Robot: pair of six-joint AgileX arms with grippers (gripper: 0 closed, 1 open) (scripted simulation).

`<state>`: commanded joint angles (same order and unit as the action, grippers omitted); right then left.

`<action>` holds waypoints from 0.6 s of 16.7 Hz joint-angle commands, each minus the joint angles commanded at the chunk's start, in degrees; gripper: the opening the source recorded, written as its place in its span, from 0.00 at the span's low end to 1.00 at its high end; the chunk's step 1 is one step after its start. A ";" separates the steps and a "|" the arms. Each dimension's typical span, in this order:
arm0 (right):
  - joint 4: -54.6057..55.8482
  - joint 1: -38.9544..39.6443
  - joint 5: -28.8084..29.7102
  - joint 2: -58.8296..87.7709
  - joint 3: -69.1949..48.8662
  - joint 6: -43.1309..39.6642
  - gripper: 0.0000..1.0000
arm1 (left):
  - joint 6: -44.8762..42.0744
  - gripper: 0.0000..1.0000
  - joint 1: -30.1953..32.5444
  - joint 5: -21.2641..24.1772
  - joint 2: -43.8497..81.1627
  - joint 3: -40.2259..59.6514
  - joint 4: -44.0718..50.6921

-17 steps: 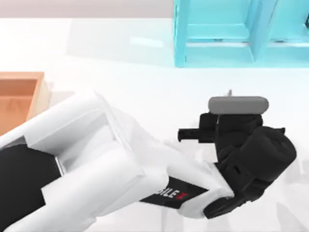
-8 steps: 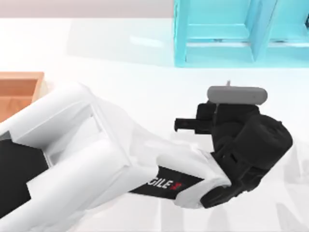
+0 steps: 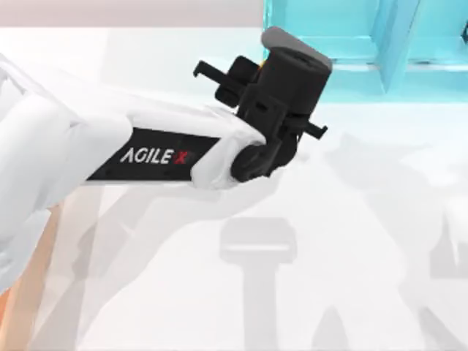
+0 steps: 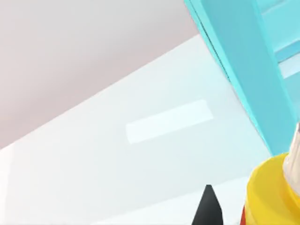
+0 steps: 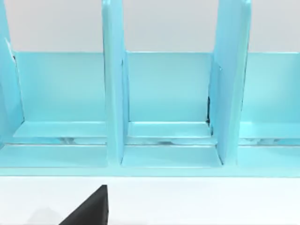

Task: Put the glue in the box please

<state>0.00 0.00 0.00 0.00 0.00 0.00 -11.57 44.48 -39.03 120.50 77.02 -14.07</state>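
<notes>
Left gripper (image 3: 256, 69) hangs near the blue shelf (image 3: 351, 44), clamping the glue (image 4: 272, 192), bottle mostly cut off.

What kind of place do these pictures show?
Probably a real tabletop test scene, not a simulated one: a plain white table, a light blue shelf at its far edge, and the left arm carrying the glue above the table.
</notes>
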 joint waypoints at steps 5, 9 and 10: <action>0.00 0.00 0.00 0.00 0.00 0.00 1.00 | -27.37 0.00 -18.01 18.86 -4.08 4.14 15.16; 0.00 0.00 0.00 0.00 0.00 0.00 1.00 | -50.10 0.00 -33.65 35.75 -7.22 6.59 28.72; 0.00 0.00 0.00 0.00 0.00 0.00 1.00 | -55.62 0.00 -37.61 40.11 -7.88 6.95 32.23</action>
<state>0.00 0.00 0.00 0.00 0.00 0.00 -67.19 6.88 1.08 112.63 83.97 18.16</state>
